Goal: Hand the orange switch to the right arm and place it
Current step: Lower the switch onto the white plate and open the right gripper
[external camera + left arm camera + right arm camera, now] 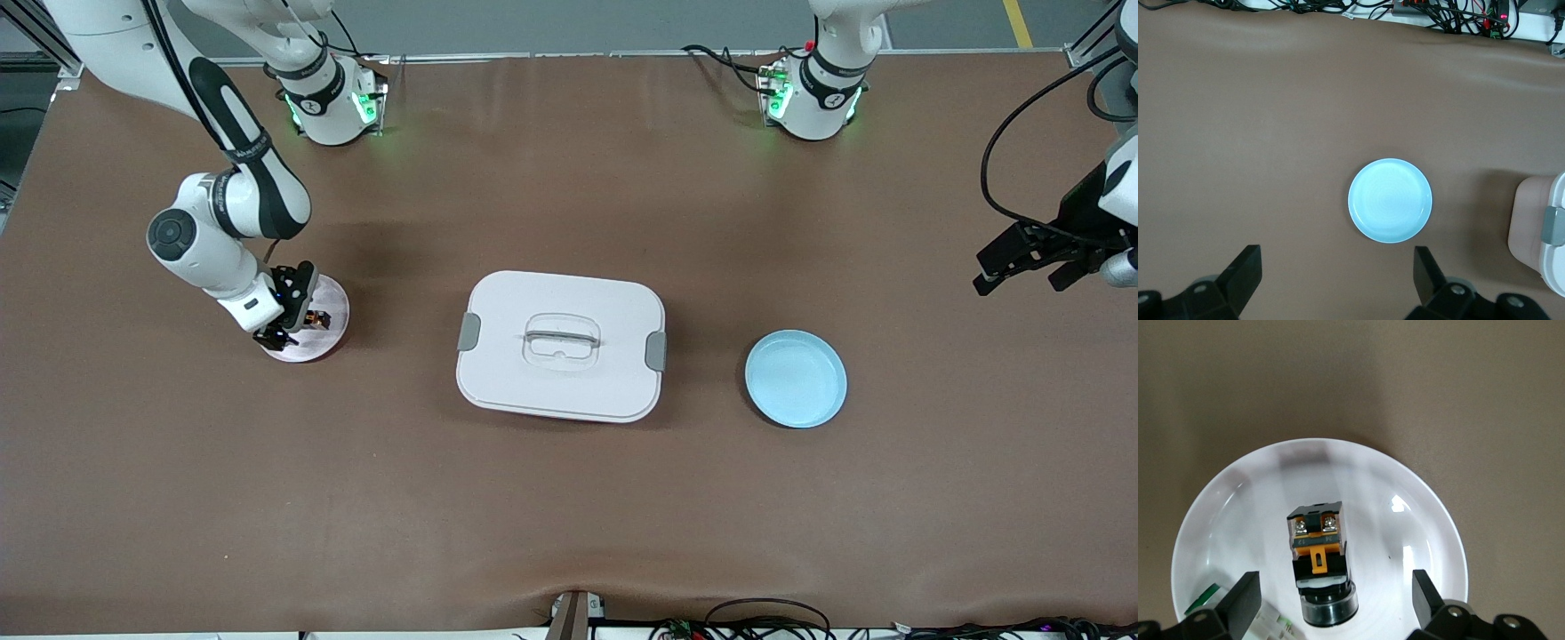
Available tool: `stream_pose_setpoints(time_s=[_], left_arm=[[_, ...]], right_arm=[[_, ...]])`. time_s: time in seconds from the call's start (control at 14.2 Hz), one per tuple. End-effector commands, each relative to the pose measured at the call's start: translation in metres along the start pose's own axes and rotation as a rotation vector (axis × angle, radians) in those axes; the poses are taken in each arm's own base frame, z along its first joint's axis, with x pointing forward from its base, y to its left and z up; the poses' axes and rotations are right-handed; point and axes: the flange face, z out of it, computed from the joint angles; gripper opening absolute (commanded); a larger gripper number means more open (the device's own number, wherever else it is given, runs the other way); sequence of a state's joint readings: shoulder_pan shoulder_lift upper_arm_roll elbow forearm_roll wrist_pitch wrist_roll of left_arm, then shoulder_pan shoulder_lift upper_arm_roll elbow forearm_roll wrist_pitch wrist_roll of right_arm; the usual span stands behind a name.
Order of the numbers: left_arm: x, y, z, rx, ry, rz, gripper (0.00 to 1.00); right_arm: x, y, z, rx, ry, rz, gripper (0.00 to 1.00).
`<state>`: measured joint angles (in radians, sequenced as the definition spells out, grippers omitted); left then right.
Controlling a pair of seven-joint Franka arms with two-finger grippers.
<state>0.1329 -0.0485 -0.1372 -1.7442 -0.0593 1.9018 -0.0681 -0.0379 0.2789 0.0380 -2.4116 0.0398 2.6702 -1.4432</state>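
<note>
The orange switch point(314, 317) is a tiny black block with an orange middle. It lies on a small white plate point(331, 300) toward the right arm's end of the table. In the right wrist view the switch point(1317, 553) rests on the plate point(1405, 493) with its round silver-rimmed end toward the bottom of the picture. My right gripper point(292, 325) hangs low over the plate, open, its fingers either side of the switch without touching it point(1336, 603). My left gripper point(1021, 283) is open and empty in the air at the left arm's end of the table point(1338, 277).
A white lidded box point(561, 345) with grey clips stands mid-table. A light blue plate point(796, 378) lies beside it toward the left arm's end and also shows in the left wrist view point(1390, 200). A white-and-green part point(1265, 620) lies on the white plate.
</note>
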Motion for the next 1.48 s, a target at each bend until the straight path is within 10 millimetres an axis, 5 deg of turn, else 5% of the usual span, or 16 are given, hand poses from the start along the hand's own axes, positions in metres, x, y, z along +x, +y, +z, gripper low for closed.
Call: stream_pose_setpoints(time_s=[0.0,0.42,0.78,1.41], left_arm=[[0.005,-0.005,-0.015,0.016,-0.011,0.015,1.0],[0.012,0.001,-0.028,0.03,-0.035,0.024,1.0],[0.007,0.026,-0.026,0.021,-0.048,0.056,1.0],[0.006,0.025,-0.04,0.025,-0.059,0.053,1.0]], right_arm=[[-0.003,0.009,-0.009,0.058,-0.012,0.04,1.0],[0.003,0.03,-0.068,0.222,-0.067,0.274,1.0],[0.006,0.055,-0.151,0.324,-0.295,0.619,1.0],[0.007,0.067,-0.231,0.319,-0.438,1.151,1.0]])
